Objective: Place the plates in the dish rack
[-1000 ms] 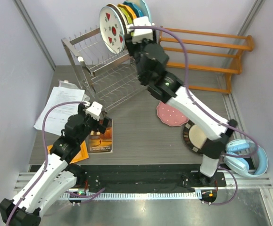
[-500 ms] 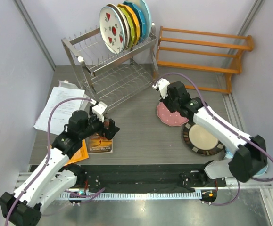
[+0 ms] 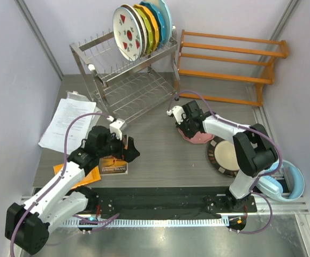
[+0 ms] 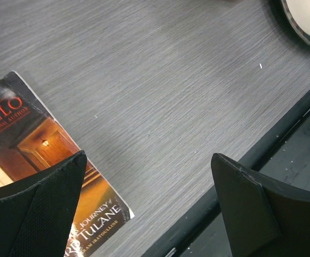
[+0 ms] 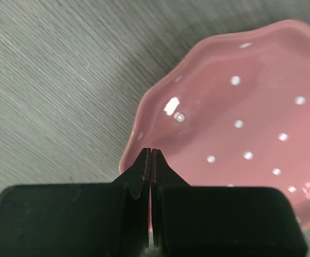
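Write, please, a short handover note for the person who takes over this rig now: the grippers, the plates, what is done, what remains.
Left gripper: open, empty, over the table by the book.
Right gripper: shut, tips at the rim of the pink polka-dotted plate; nothing visible between them.
Done: watermelon plate stands in the dish rack, upper tier; a brown-rimmed plate seems to stand behind it.
Left: the pink plate and the dark-rimmed beige plate, both flat on the table.
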Robot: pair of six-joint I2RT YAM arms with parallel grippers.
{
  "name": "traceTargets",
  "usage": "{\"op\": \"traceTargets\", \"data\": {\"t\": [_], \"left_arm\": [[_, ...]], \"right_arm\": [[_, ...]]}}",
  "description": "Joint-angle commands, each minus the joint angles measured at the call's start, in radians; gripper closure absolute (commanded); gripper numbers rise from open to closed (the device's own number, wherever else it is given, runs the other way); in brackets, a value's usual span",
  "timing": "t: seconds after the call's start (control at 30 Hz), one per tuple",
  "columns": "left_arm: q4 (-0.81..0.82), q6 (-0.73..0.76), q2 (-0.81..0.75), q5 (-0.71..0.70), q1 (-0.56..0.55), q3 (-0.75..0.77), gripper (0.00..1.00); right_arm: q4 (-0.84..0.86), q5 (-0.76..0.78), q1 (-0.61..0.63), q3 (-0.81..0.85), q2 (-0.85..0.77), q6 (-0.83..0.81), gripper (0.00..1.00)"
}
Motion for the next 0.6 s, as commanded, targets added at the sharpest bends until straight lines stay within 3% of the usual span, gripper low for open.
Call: {"op": "traceTargets", "data": {"t": [0.0, 0.27, 0.57], "left_arm": [[0.023, -0.045, 0.010, 0.032, -0.003, -0.012, 0.01], [0.037, -0.073, 0.078, 0.035, -0.003, 0.004, 0.01], [0.041, -0.234, 0.145, -0.091, -0.004, 0.013, 0.01]], "right_arm": [[0.062, -0.054, 0.002, 0.013, 0.041, 0.009, 0.99], [0.044, -0.103, 0.037, 0.015, 0.118, 0.021, 0.99], [-0.002, -0.187, 0.254, -0.045, 0.064, 0.122, 0.99]]}}
